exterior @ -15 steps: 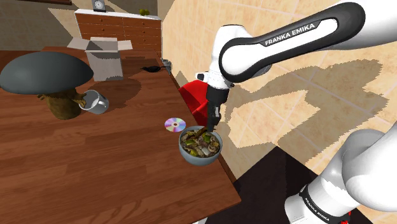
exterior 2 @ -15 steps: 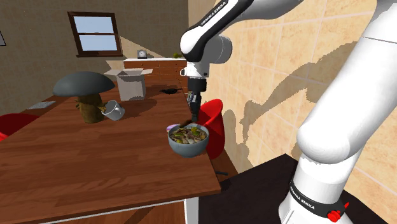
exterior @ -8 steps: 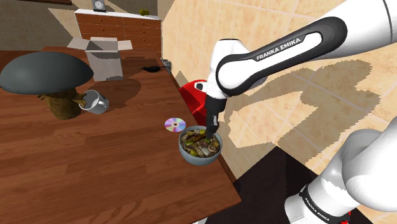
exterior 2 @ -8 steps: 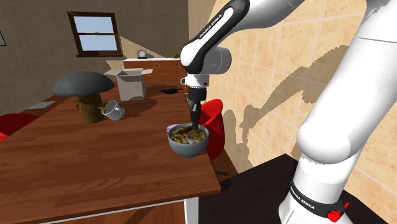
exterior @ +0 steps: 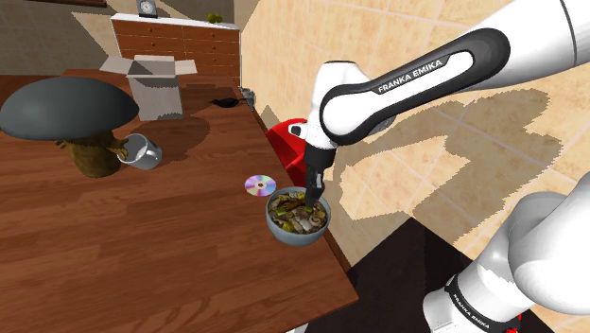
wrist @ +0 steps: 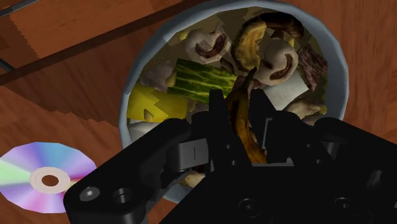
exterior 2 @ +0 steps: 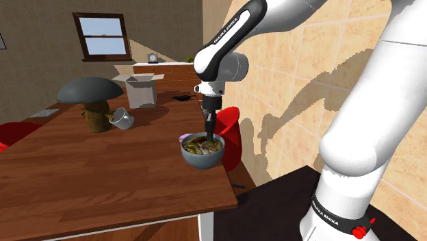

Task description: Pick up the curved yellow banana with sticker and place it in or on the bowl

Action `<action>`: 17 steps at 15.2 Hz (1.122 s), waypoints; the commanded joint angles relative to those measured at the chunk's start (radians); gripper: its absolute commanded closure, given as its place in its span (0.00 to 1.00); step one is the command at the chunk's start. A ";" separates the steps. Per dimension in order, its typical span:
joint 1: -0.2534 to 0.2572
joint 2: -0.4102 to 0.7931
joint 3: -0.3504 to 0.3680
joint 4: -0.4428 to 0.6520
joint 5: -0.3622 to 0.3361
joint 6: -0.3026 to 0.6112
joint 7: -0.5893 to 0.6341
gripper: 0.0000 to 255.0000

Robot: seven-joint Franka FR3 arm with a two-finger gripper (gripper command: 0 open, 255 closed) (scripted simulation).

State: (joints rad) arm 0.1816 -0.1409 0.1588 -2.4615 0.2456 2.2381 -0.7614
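Directly above the bowl (exterior: 299, 236) and its heaped food hangs the gripper (exterior: 310, 196). Its black fingers (wrist: 216, 113) are drawn in narrowly on the banana (wrist: 245, 130), a browned, yellowish curved fruit whose free end points down into the bowl. In the wrist view that end seems to touch, or nearly touch, the mushroom slices there. I cannot make out a sticker. The pick and the carry look done; what is left, as I judge it, is the release — opening the fingers so the banana settles on the food — and then lifting clear. A shiny disc (exterior: 257, 184) lies on the wooden table (exterior: 142, 246) just beside the bowl.
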 commanded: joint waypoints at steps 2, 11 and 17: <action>0.000 0.001 0.000 -0.002 0.000 0.000 0.000 0.00; -0.012 -0.063 -0.015 0.070 -0.017 -0.138 0.006 0.00; -0.012 -0.063 -0.015 0.070 -0.017 -0.138 0.006 0.00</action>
State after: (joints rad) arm 0.1698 -0.2038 0.1436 -2.3914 0.2290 2.1009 -0.7552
